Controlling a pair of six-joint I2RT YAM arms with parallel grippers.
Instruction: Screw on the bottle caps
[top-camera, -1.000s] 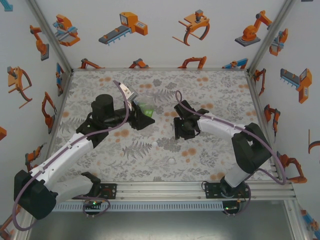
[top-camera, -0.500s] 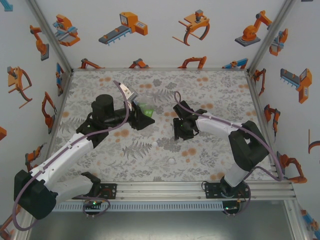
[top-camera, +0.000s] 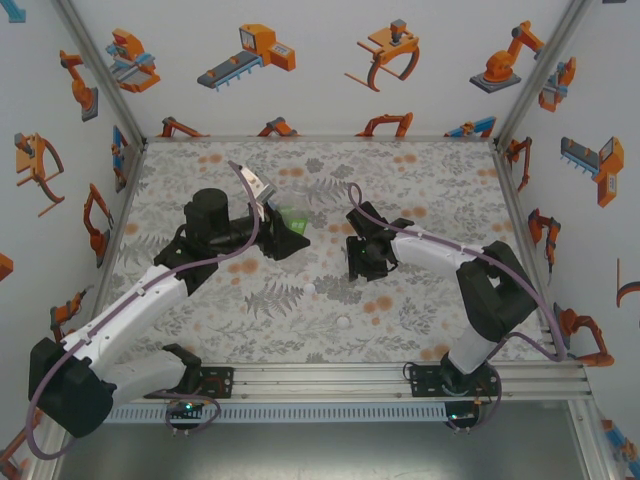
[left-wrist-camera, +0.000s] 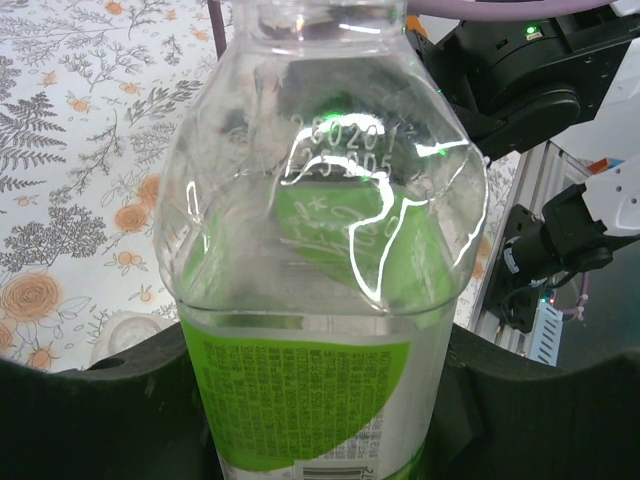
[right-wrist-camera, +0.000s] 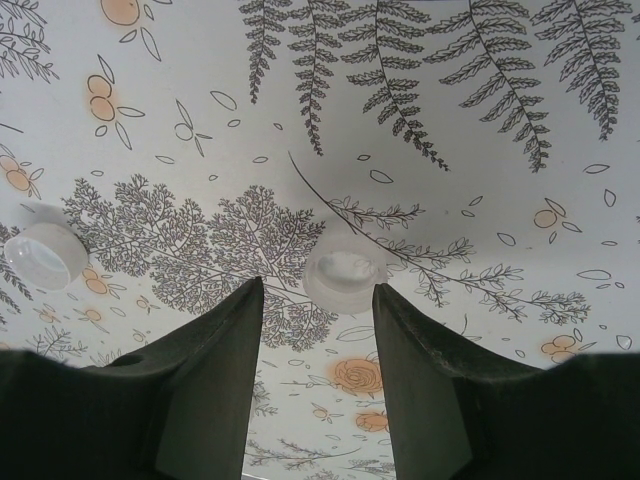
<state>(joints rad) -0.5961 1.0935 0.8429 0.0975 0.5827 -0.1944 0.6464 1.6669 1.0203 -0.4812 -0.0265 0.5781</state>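
Lying nearest the arm bases in the top view, two small whitish round plastic caps (top-camera: 343, 322) are seen on the grey floral tabletop (top-camera: 430, 180), the second (top-camera: 310, 288) at about 11 o'clock from the first and apart from it. Beyond them the right gripper (right-wrist-camera: 317, 300) is held low over the table with its black fingers (right-wrist-camera: 215, 370) spread. In its wrist view one such cap (right-wrist-camera: 343, 275) is seen on the table just past the fingertips, in line with the gap, and another (right-wrist-camera: 45, 255) at 9 o'clock from it, well apart. Farther still, at 10 o'clock from the right gripper, the left gripper (top-camera: 285, 232) is pinched on a see-through plastic bottle with a green label (left-wrist-camera: 320, 250). The bottle's neck, pointing to 12 o'clock in the left wrist view, is seen uncapped.
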